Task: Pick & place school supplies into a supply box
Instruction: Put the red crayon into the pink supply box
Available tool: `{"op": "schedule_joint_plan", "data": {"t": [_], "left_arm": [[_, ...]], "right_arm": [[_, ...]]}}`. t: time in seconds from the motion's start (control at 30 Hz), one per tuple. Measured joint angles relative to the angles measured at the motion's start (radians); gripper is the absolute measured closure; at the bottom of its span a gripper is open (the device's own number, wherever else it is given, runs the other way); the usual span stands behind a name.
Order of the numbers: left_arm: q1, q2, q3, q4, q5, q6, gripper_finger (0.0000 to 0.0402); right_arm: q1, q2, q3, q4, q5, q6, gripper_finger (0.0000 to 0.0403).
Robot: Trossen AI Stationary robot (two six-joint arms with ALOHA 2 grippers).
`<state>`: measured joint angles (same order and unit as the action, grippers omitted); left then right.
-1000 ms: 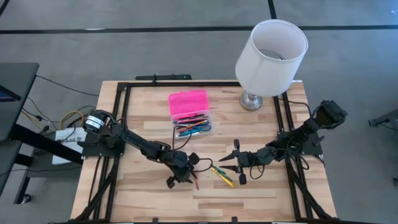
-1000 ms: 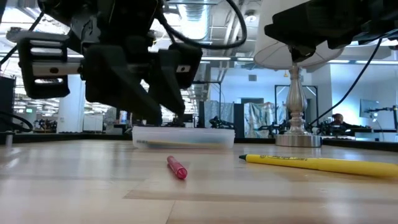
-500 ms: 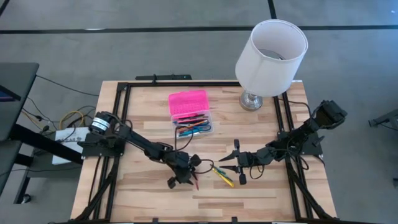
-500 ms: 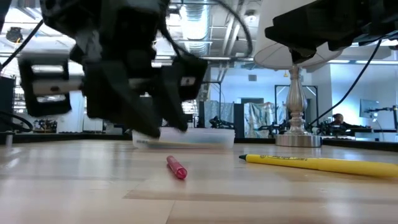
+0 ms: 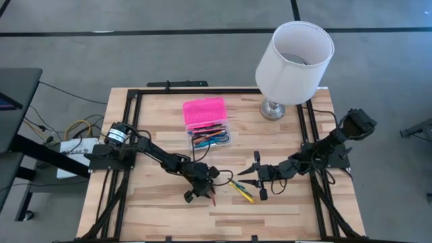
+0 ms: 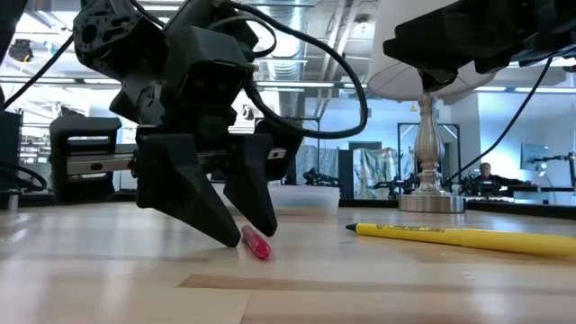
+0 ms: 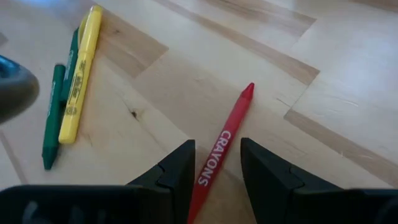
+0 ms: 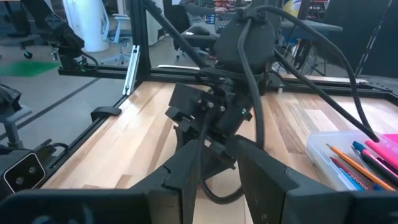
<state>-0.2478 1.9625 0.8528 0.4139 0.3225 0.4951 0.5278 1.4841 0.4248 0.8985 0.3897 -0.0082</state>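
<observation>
Overhead, the supply box is seen open mid-table, the left gripper lowered just nearer. Low down, its spread fingers are planted astride a red crayon. Wrist-on, a yellow marker lies apart. The right gripper is held parted, empty.

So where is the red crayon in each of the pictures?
High view: the red crayon lies near the table's front middle, under the left gripper.
Low view: it lies on the wood at the left gripper's fingertips.
Left wrist view: it runs up between that gripper's open fingers.
Right wrist view: not visible.
Shared landmark: the yellow marker lying nearby.
</observation>
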Motion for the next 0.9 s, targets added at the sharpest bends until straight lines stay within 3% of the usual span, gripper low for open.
{"op": "schedule_joint_plan", "data": {"t": [0.67, 0.9], "left_arm": [[0.015, -0.003, 0.002, -0.117, -0.054, -0.169, 0.0281], [-0.007, -0.003, 0.001, -0.136, -0.088, -0.175, 0.0332]], "right_arm": [[0.0, 0.0, 0.0, 0.0, 0.0, 0.0, 0.0297], [0.0, 0.0, 0.0, -0.004, 0.001, 0.001, 0.0297]]}}
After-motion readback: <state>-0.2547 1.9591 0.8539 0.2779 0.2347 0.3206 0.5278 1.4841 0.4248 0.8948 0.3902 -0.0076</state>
